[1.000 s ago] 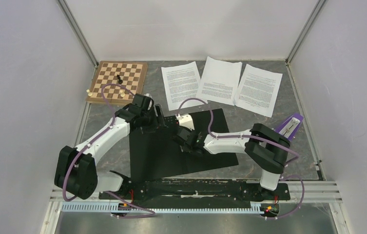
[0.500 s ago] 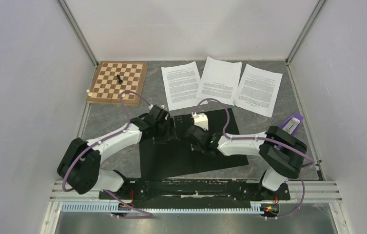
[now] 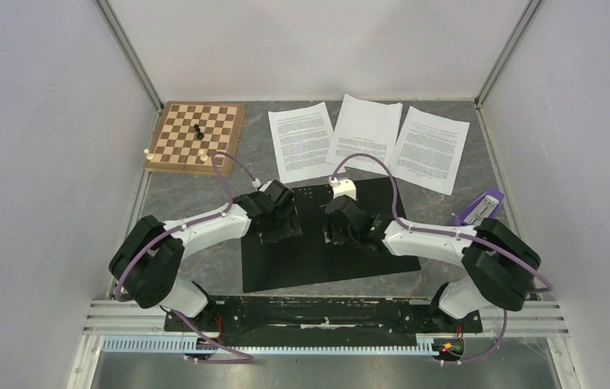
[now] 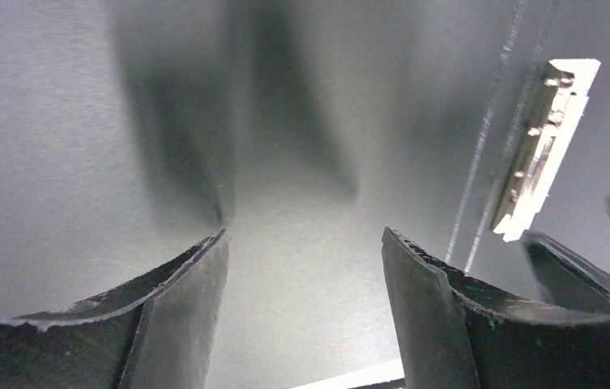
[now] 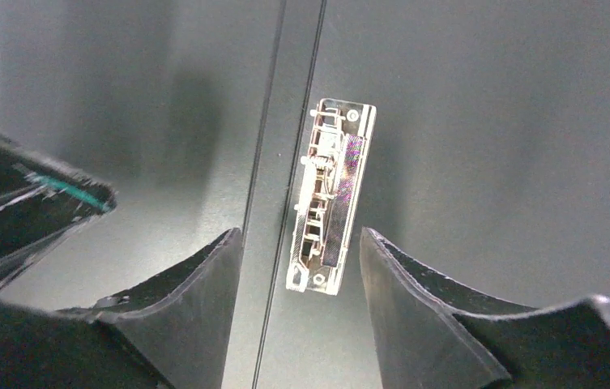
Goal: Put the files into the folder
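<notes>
The folder (image 3: 317,267) lies open and flat in the middle of the table, black inner faces up. Its metal clip (image 5: 330,194) sits beside the spine crease (image 5: 265,162) and also shows in the left wrist view, the clip (image 4: 544,150) at the right. The files, three printed white sheets (image 3: 301,142) (image 3: 364,134) (image 3: 431,148), lie in a row behind it. My left gripper (image 3: 281,223) (image 4: 301,243) hangs open just above the left inner face. My right gripper (image 3: 335,231) (image 5: 301,243) is open over the spine, the clip just ahead of its fingertips. Neither holds anything.
A wooden chessboard (image 3: 196,136) with a few pieces sits at the back left. A purple object (image 3: 479,208) lies at the right edge by the right arm. Grey walls close in the table on three sides.
The folder has shifted to the right and settled flat. Both grippers have moved right over it. The right gripper's jaws have widened.
</notes>
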Robot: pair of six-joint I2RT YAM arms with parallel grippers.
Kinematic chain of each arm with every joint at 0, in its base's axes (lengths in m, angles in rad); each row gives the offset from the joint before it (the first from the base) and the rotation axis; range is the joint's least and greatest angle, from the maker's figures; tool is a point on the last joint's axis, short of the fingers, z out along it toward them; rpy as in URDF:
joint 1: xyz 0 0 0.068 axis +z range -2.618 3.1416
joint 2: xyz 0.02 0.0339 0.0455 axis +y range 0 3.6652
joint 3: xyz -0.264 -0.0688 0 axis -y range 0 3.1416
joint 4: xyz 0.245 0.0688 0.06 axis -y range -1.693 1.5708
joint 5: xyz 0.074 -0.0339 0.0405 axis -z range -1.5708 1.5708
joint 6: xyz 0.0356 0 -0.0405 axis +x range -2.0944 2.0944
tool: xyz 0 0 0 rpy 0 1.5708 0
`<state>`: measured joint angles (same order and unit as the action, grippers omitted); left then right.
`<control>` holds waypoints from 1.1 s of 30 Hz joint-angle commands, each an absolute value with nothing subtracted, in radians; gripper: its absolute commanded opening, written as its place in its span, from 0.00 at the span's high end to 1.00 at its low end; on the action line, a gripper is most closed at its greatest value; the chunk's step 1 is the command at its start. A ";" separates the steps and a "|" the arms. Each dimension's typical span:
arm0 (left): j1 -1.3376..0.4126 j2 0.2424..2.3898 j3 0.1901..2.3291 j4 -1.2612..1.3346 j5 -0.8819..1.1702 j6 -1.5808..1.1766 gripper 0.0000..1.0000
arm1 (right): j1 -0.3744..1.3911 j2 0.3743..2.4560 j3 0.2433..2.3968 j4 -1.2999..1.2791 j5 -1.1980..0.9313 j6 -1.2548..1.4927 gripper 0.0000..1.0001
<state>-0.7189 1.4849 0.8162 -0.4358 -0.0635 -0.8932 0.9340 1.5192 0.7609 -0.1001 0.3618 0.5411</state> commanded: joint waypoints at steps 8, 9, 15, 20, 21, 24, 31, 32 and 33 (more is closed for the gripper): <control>-0.750 1.463 0.784 -0.554 -0.290 -1.016 0.25 | 0.937 1.423 0.749 -0.169 0.334 0.474 0.67; -0.750 1.460 0.781 -0.554 -0.292 -1.010 0.25 | 0.939 1.436 0.757 -0.172 0.328 0.474 0.68; -0.750 1.411 0.729 -0.548 -0.313 -0.990 0.24 | 0.967 1.493 0.796 -0.202 0.313 0.456 0.71; -0.750 1.382 0.700 -0.533 -0.321 -0.977 0.24 | 0.986 1.513 0.819 -0.236 0.329 0.454 0.73; -0.750 1.379 0.693 -0.529 -0.320 -0.978 0.24 | 0.988 1.517 0.819 -0.239 0.333 0.456 0.73; -0.750 1.377 0.672 -0.500 -0.306 -0.987 0.24 | 0.988 1.534 0.822 -0.255 0.347 0.457 0.76; -0.750 1.410 0.663 -0.474 -0.278 -0.988 0.24 | 0.988 1.559 0.824 -0.261 0.356 0.447 0.81; -0.750 1.413 0.664 -0.474 -0.278 -0.986 0.24 | 0.988 1.560 0.824 -0.261 0.356 0.448 0.81; -0.750 1.414 0.665 -0.473 -0.278 -0.985 0.24 | 0.989 1.559 0.824 -0.261 0.356 0.448 0.81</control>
